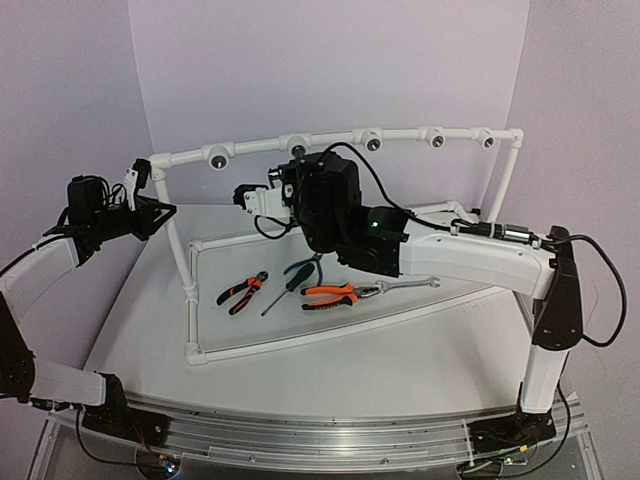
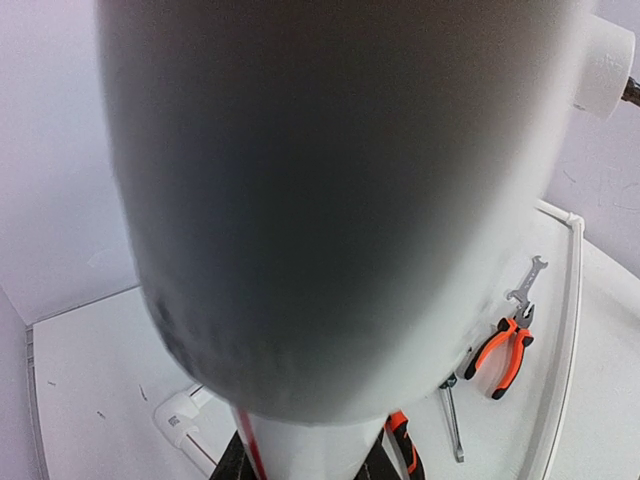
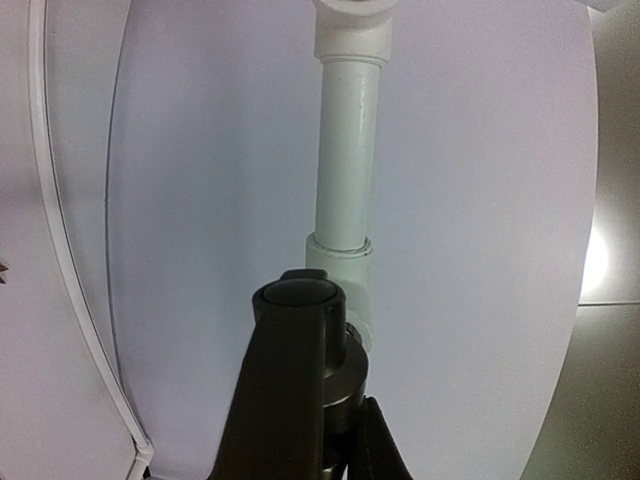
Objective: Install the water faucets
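Observation:
The black faucet [image 3: 300, 380] has a round cap, a lever handle and a metal body. My right gripper [image 3: 320, 445] is shut on it and holds its end against a white tee fitting [image 3: 345, 265] on the pipe rail. In the top view my right gripper [image 1: 290, 175] is up at the rail's second tee [image 1: 297, 145], and the faucet is mostly hidden there. My left gripper [image 1: 155, 208] is at the frame's left post [image 1: 175, 235]. In the left wrist view its jaws [image 2: 310, 458] are closed round that white pipe [image 2: 330, 200], which fills the picture.
The white pipe frame [image 1: 330, 335] lies on the table, with several open tee sockets along the raised rail [image 1: 437, 138]. Inside it lie two orange-and-black pliers [image 1: 243, 291] [image 1: 335, 294], a screwdriver [image 1: 295, 280] and a wrench [image 1: 410, 285]. Purple walls stand close behind.

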Motion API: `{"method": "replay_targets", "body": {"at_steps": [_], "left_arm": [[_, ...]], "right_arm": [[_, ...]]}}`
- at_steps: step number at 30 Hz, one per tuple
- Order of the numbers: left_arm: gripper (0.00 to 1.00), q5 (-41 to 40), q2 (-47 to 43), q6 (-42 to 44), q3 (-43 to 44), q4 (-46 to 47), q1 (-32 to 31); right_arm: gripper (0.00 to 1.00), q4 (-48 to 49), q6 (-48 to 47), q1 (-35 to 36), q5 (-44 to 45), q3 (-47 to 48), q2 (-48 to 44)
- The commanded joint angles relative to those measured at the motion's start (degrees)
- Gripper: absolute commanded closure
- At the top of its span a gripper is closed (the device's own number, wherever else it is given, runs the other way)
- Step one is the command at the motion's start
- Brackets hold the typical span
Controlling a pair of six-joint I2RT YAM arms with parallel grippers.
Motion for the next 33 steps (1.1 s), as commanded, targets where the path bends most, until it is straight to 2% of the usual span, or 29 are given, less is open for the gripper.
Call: {"method": "replay_targets", "body": {"at_steps": [1,4,13,16,22,33], "left_arm": [[1.00,-3.3,0.4,-3.0,-0.3,-13.3,-0.3],[1.00,-3.3,0.3,-3.1,-0.9,-14.0,-0.4],[1.00,-2.2,-1.6,-3.9,-4.2,-20.1,-0.4],[1.00,-2.5,-2.0,-4.2,-4.7,-21.2,-0.3],[1.00,-4.2,-2.0,-5.3,-4.1,-21.8,-0.3],[1.00,-6.9,-3.1,-3.3,-5.4,-18.1,-0.9]], "right_arm": [[0.96,10.3,6.1,-0.5,2.3,1.2,0.5],[1.00,10.6,20.2,-0.5,4.1,-0.3,-1.0],[1.00,10.6,81.2,-1.3,5.7,-16.8,-13.0],[1.00,10.6,94.7,-1.3,5.3,-20.5,-14.9],[1.00,9.7,115.7,-1.4,4.1,-23.9,-16.3],[1.00,7.5,140.0,-1.6,4.4,-29.5,-16.7]]}}
